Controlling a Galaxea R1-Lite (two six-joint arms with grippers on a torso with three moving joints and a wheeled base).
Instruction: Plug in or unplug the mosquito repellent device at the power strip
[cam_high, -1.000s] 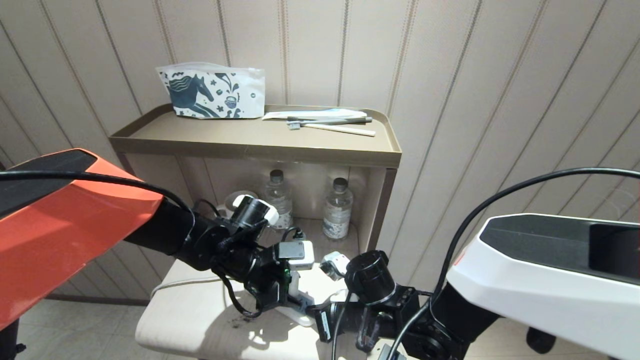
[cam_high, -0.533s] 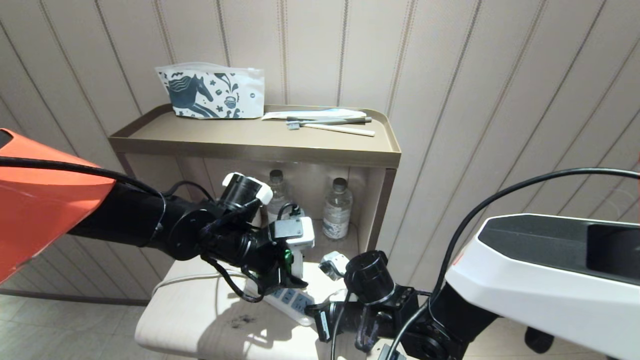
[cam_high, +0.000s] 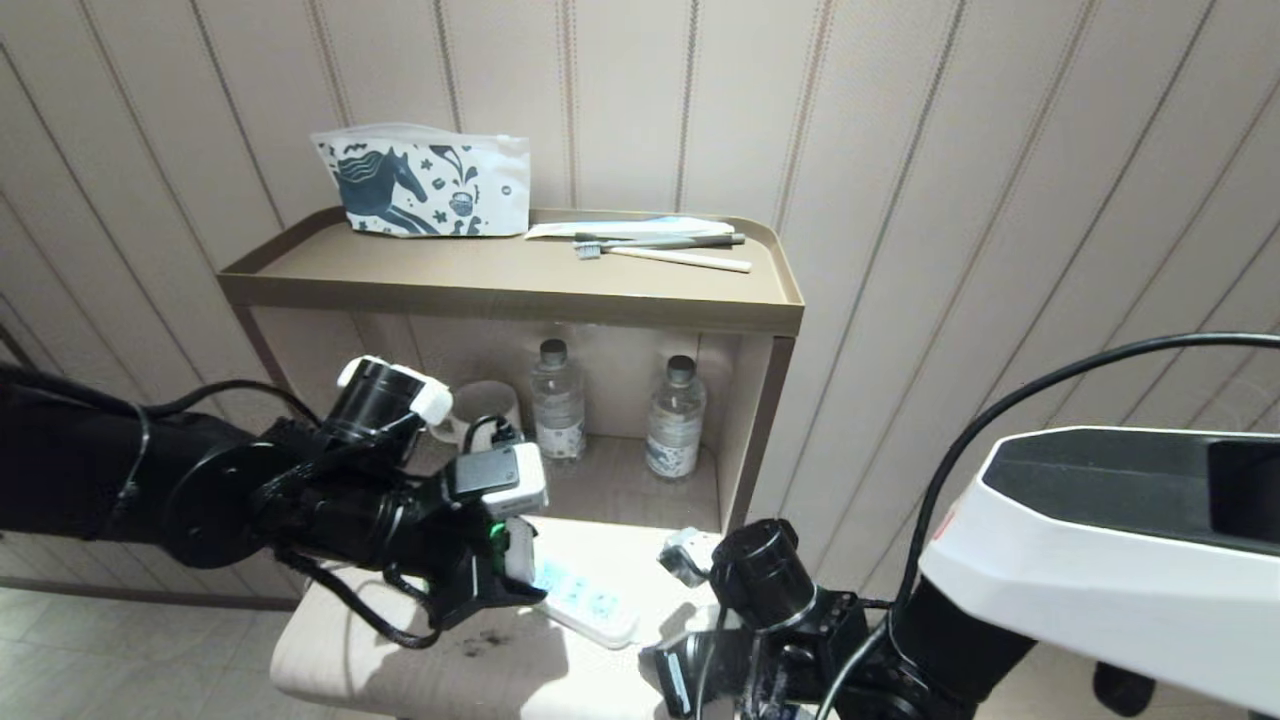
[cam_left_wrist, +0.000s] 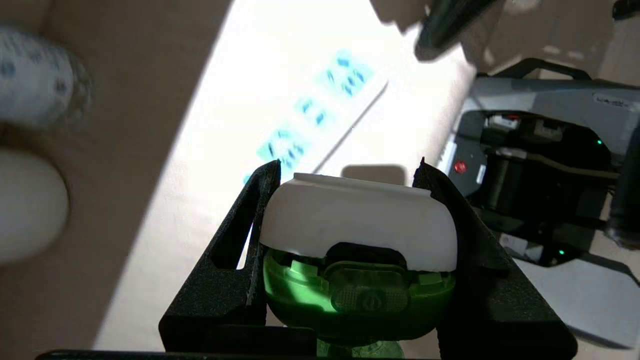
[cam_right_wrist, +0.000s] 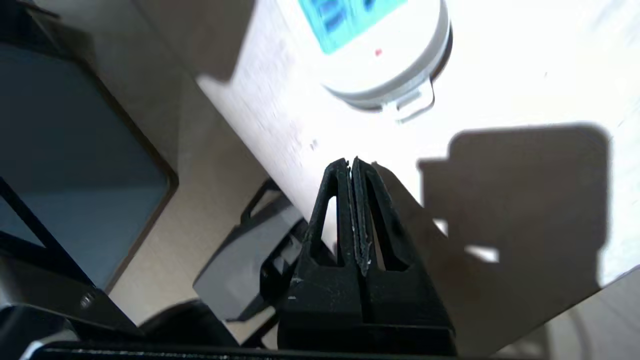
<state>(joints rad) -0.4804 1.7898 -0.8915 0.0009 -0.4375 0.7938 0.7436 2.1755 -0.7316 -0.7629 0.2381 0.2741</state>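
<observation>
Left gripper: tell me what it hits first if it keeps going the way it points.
Probably the power strip. In the left wrist view the left gripper, clamped on the repellent device, points toward the strip's blue sockets on the pale tabletop. How far off they are is unclear.

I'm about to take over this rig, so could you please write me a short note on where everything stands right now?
Left gripper: shut on the mosquito repellent device, held clear of the power strip, toward its left end.
Right gripper: fingers shut, empty, low beside the strip's near end.
The power strip lies on the pale stool in front of the cabinet; the sockets in view are empty.
Done: the device is out of the strip.
Left: set it down, or plug it back in if that is the aim.
</observation>
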